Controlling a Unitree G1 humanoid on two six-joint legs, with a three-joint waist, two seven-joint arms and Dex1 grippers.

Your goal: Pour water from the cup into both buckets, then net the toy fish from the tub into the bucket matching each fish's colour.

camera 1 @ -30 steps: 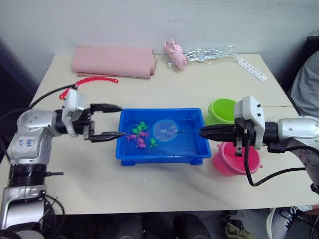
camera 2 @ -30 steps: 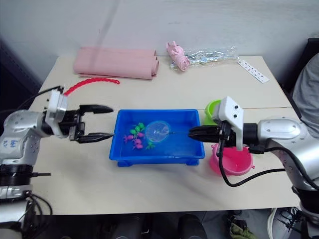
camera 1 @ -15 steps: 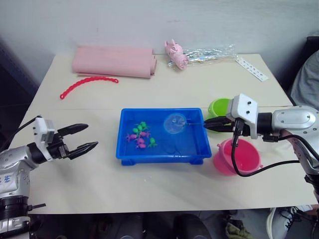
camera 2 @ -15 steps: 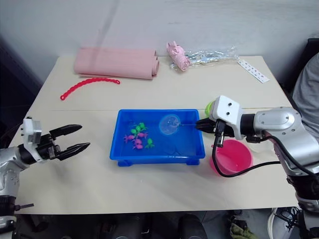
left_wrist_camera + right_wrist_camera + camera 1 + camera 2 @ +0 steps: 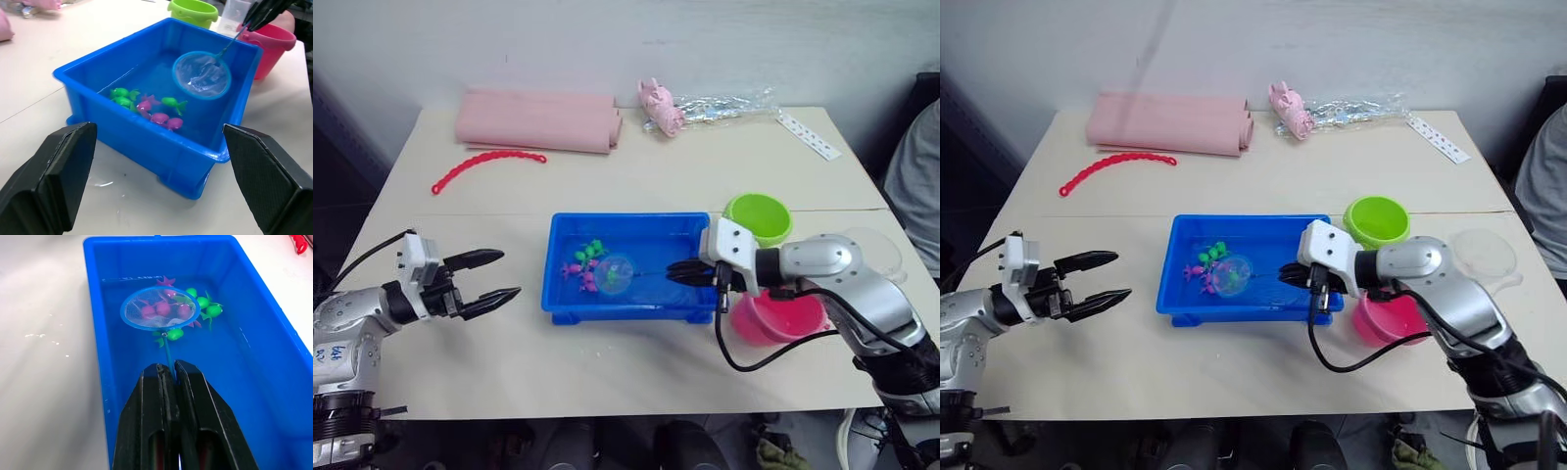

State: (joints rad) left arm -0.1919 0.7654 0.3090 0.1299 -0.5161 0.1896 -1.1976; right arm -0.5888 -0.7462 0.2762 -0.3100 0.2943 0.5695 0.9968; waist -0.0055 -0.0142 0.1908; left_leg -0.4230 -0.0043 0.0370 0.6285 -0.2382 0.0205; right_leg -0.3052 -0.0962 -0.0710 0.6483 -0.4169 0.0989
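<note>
Tub (image 5: 697, 299): shallow rectangular bright-blue plastic w/ raised rim, glossy, on the pale desk (image 5: 607, 362) at centre; shallow water inside. Toy fish (image 5: 213, 310) are tiny smooth plastic bits, pink and green, clustered toward the tub's left half. Net (image 5: 160, 309) = round blue hoop w/ clear fine mesh on a thin straight stick; hoop is down in the tub right over the fish cluster, a few pink ones showing through the mesh. Right tool (image 5: 168, 377) has both black fingers pinched tight on the stick, reaching in over the tub's right end. Left tool (image 5: 493, 277) hangs over the desk, well apart from the tub on its left, fingers spread wide, nothing in them. Lime green bucket (image 5: 759, 217) sits just beyond the tub's far right corner, round, smooth plastic; contents can't tell. Pink bucket (image 5: 788, 318) near the tub's right end, partly behind the right arm. Clear cup (image 5: 873, 253) beyond the pink bucket, to the right. Far side of desk: rolled pink cloth (image 5: 536, 120), red beaded chain (image 5: 484, 163), pale-pink pig toy (image 5: 659, 103), crinkly clear wrapper (image 5: 724, 102).
</note>
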